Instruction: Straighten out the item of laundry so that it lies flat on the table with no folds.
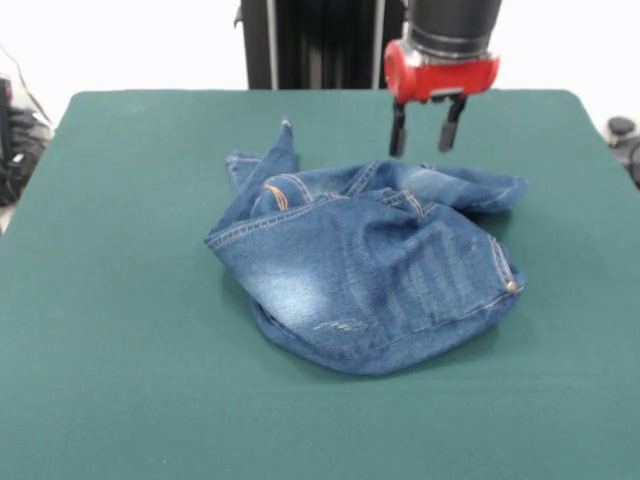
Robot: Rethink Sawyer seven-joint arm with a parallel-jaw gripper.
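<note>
Above crumpled jeans point(365, 275) on table point(120, 380): gripper point(426, 130) parted, empty (hovering just clear).

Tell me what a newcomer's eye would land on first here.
The crumpled blue denim jeans in the middle of the dark green table, folded over themselves in a rounded heap. Next comes the red and black hand, open, above the heap's far edge, its two dark fingers pointing down.
</note>
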